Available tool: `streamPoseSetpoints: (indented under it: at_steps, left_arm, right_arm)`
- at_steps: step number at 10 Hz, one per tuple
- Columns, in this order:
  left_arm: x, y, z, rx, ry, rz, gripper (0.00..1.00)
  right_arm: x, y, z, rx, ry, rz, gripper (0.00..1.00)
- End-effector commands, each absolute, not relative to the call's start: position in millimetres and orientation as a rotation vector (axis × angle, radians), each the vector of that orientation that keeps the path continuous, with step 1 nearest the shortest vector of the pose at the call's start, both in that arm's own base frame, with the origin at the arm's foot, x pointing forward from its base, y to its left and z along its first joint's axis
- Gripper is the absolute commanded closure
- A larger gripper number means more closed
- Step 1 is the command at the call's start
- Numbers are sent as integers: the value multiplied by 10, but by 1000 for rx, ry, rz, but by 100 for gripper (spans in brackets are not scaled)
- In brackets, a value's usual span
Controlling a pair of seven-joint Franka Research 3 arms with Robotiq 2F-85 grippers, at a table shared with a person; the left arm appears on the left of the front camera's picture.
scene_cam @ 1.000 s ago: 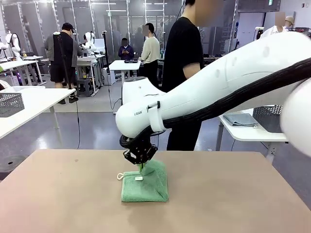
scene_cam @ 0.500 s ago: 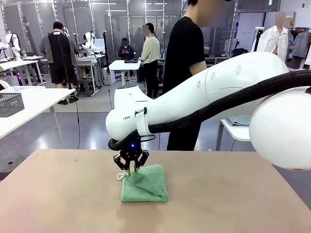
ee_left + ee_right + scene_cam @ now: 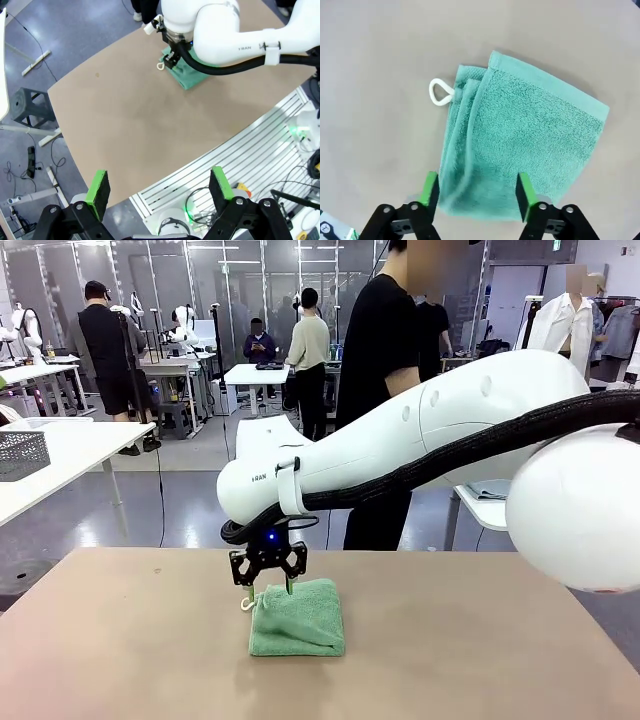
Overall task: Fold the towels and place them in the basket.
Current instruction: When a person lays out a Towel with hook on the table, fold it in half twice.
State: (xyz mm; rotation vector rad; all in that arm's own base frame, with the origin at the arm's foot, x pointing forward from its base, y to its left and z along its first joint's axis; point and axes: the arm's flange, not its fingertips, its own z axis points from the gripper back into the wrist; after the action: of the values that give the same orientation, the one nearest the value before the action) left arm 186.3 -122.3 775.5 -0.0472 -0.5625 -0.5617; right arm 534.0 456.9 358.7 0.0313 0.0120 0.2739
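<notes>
**Folded towel on the table, right pincer spread wide above it**

I am looking at one mint-green terry cloth hand towel [image 3: 297, 620]. It is folded into a thick, roughly square pad and is lying flat on the plain tan table top [image 3: 470, 650], a little left of the middle and toward the far side. Its fluffy pile is showing evenly across the top face. In the right wrist view the stacked edges are running down one side as soft ridges. The small white cord loop [image 3: 440, 93] is sticking out from the corner beside them and resting on the table. From the front, that loop is sitting at the towel's far left corner.

The right gripper [image 3: 272, 587] is hanging over the towel's far left part, jaws standing wide and holding nothing. The left gripper [image 3: 159, 186] is hovering well apart, high over the table's near edge, with its green pads [image 3: 98, 187] spread wide around nothing.

I am struggling to count the layers along the ridged side. From the front I cannot tell whether the right fingertips are touching the cloth or hanging just clear of it. In the left wrist view the white right arm [image 3: 225, 30] is covering most of the towel, leaving one corner and the loop. A person in a black shirt [image 3: 375, 350] is standing at the far side, hands hidden behind that arm.
</notes>
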Motion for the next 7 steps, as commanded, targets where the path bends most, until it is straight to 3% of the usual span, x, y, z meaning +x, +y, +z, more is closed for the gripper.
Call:
streamPoseSetpoints:
  at_steps: [1, 2, 7]
  left_arm:
    - [1852, -1210, 7730, -49, -561, -565, 0]
    - [1852, -1210, 7730, -49, -561, -565, 0]
    - [1852, -1210, 7730, -49, -561, -565, 0]
  right_arm:
    - [5284, 4550, 3673, 35, 15, 235, 7]
    - [5247, 4550, 3708, 39, 12, 237, 0]
    - [5327, 4575, 3697, 43, 3, 271, 0]
